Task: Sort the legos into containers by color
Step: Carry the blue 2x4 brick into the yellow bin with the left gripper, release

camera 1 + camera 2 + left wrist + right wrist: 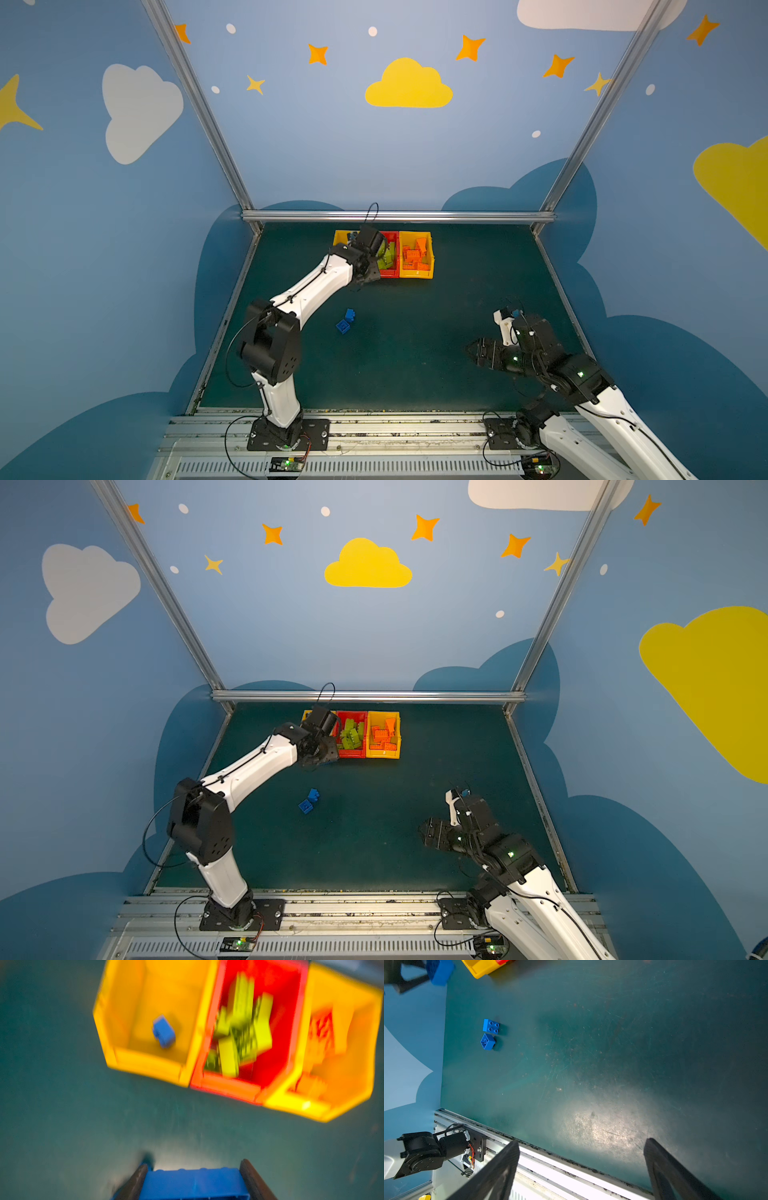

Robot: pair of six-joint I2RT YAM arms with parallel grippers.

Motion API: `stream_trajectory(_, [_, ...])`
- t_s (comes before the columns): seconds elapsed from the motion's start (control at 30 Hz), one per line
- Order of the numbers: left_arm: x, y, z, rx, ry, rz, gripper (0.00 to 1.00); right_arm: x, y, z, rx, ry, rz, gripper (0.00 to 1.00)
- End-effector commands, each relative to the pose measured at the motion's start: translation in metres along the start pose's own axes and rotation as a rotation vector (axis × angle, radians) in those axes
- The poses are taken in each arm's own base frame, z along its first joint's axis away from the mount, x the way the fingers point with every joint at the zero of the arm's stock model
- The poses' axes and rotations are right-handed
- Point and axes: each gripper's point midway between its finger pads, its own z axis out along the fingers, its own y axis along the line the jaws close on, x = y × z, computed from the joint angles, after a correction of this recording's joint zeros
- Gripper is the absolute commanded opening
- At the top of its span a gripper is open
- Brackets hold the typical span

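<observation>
Left gripper (195,1167): jaws clamp a blue brick (193,1185), near the left yellow bin (145,1064). Right gripper (581,1141): jaws wide, empty, two loose blue bricks (491,1026) side by side.

Stood touching in row at worktop (415,353) back.
Yellow bin (124,1001): held one small blue brick (164,1031).
Red bin (270,980): held lime bricks (243,1028).
Second yellow bin (357,1032): held orange bricks (415,255).
Long blue brick (195,1184): sat pinched between left fingers (256,1182).
Studs-up blue brick (491,1026), tipped-over blue brick (487,1041): lay loose, just beside each other.
</observation>
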Motion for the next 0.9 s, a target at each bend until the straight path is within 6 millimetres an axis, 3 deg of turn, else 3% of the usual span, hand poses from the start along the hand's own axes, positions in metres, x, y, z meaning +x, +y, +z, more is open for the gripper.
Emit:
stream_trajectory(0.0, [-0.022, 0.011, 0.017, -0.037, 0.038, 0.021, 0.42, -0.007, 0.005, 0.003, -0.016, -0.022, -0.029, 0.91])
stream_trajectory(0.17, [-0.062, 0.022, 0.056, -0.079, 0.049, -0.023, 0.42, -0.013, 0.004, 0.004, 0.005, -0.034, -0.051, 0.91])
stream_trajectory(0.37, [-0.093, 0.036, 0.096, -0.116, 0.045, -0.049, 0.42, -0.018, 0.001, 0.005, 0.043, -0.036, -0.075, 0.91])
stream_trajectory(0.43, [-0.098, 0.038, 0.105, -0.131, 0.054, -0.049, 0.48, -0.020, 0.001, 0.006, 0.044, -0.036, -0.074, 0.91])
stream_trajectory(0.47, [-0.100, 0.039, 0.108, -0.132, 0.057, -0.050, 0.55, -0.020, 0.002, 0.007, 0.044, -0.034, -0.074, 0.91])
stream_trajectory(0.6, [-0.098, 0.034, 0.107, -0.110, 0.070, -0.051, 0.77, -0.019, 0.002, 0.010, 0.041, -0.024, -0.067, 0.91])
stream_trajectory(0.73, [-0.085, 0.027, 0.093, -0.073, 0.045, -0.031, 0.89, -0.016, 0.003, 0.010, 0.024, -0.023, -0.059, 0.91])
stream_trajectory(0.87, [-0.065, 0.031, 0.065, -0.045, 0.011, -0.023, 0.92, -0.010, 0.002, 0.009, 0.021, -0.004, -0.054, 0.92])
